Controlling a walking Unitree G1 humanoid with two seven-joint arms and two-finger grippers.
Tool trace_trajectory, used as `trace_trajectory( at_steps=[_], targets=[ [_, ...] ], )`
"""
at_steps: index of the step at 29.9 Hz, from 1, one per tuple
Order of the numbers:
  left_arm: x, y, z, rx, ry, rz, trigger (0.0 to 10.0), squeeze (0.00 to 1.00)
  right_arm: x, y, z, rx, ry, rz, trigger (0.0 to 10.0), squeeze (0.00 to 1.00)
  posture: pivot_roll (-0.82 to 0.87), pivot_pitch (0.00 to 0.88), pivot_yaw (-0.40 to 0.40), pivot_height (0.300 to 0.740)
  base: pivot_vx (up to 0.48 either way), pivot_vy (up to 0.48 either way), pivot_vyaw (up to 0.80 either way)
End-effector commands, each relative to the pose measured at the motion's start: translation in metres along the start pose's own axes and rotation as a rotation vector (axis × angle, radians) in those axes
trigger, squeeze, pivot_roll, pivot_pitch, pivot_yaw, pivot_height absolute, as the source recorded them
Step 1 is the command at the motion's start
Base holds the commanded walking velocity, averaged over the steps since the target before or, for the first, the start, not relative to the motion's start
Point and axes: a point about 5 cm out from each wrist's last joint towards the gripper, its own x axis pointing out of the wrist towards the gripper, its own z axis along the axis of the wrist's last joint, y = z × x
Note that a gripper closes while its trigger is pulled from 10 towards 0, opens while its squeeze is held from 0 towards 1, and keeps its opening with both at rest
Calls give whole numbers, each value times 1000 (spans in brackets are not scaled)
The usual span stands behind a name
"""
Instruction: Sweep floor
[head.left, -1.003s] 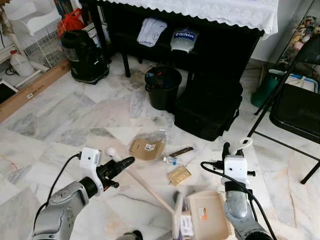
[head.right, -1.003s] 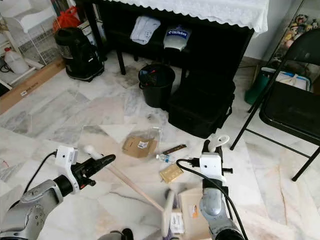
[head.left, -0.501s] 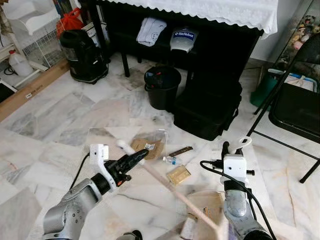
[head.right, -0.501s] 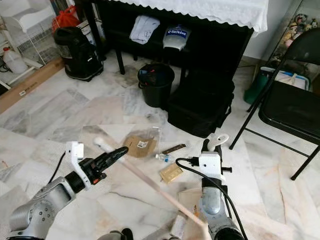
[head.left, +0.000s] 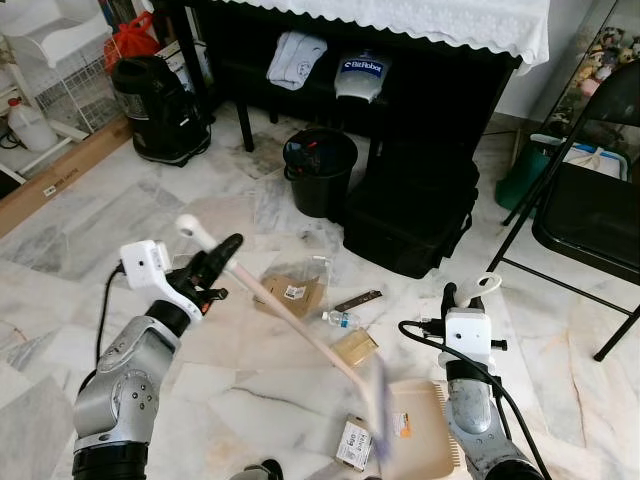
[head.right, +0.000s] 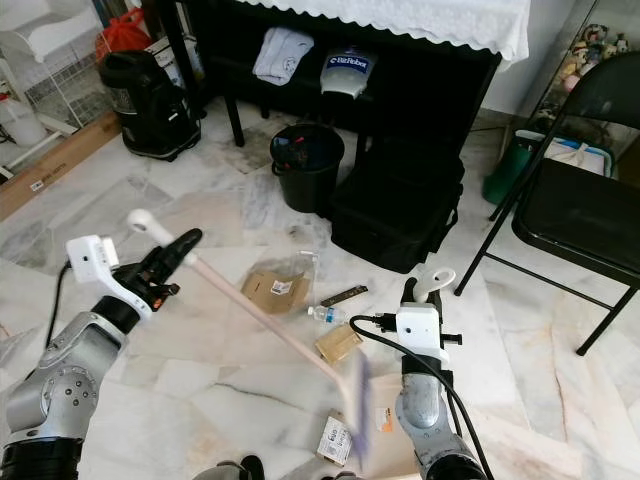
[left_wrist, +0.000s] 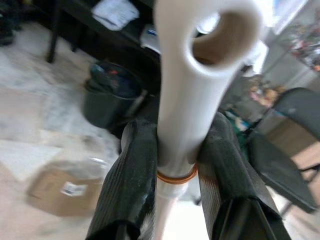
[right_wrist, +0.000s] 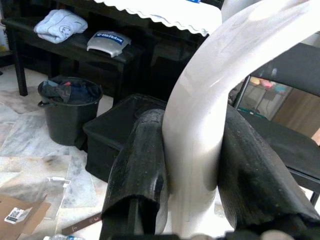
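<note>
Change: since a second ago the left arm has lifted and swung out to the robot's left, and the broom's blurry brush end has slid across to the front edge of the dustpan.
Left gripper: its two black fingers are squeezed tight on the broom, close to the round top of the stick.
Broom: the pale stick slants down from that gripper to the floor, and its head sits next to the dustpan.
Right gripper: pinched shut on the white loop handle of the dustpan.
Dustpan: flat on the marble floor, low in front of the robot on its right.
Litter: a brown cardboard packet, a small bottle, a tan packet and a little box lie on the floor near the stick.
Further back: a black bin and a black bag stand by a dark table; a folding chair is off to the right.
</note>
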Motion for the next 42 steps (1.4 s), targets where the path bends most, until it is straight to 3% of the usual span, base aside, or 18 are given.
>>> trace_trajectory(
  at_steps=[1, 3, 5, 7, 16, 22, 26, 34, 42],
  targets=[
    [-1, 2, 0, 60, 2, 7, 10000, 0, -6, 5, -6, -4, 36, 22, 10000, 0, 57, 178, 4, 740, 0, 0, 0],
    [-1, 2, -1, 82, 11, 9, 10000, 0, -6, 5, -6, -4, 36, 23, 10000, 0, 57, 178, 4, 740, 0, 0, 0],
    [-3, 4, -11, 221, 78, -5, 10000, 0, -6, 4, -6, -8, 34, 17, 10000, 0, 56, 181, 4, 740, 0, 0, 0],
    [-4, 5, -16, 258, 95, -7, 10000, 0, -6, 3, -5, -11, 32, 9, 10000, 0, 56, 181, 4, 740, 0, 0, 0],
    [-9, 7, -27, 311, 159, -31, 10000, 0, 2, -2, 2, 3, -8, -47, 10000, 0, 52, 189, 5, 740, 0, 0, 0],
    [-13, 11, -34, 342, 203, -43, 10000, 0, 11, -16, 6, 62, -2, -169, 10000, 0, 50, 187, 5, 740, 0, 0, 0],
    [-18, 20, -40, 480, 300, -77, 10000, 0, 14, -18, 9, 56, -17, -174, 10000, 0, 51, 181, 4, 740, 0, 0, 0],
    [-27, 35, -36, 583, 389, -110, 10000, 0, 12, -16, 8, 57, -14, -172, 10000, 0, 58, 172, 3, 740, 0, 0, 0],
    [-44, 33, -55, 520, 564, -228, 10000, 0, 15, -20, 8, 47, -17, -179, 10000, 0, 52, 164, 2, 740, 0, 0, 0]
  ],
)
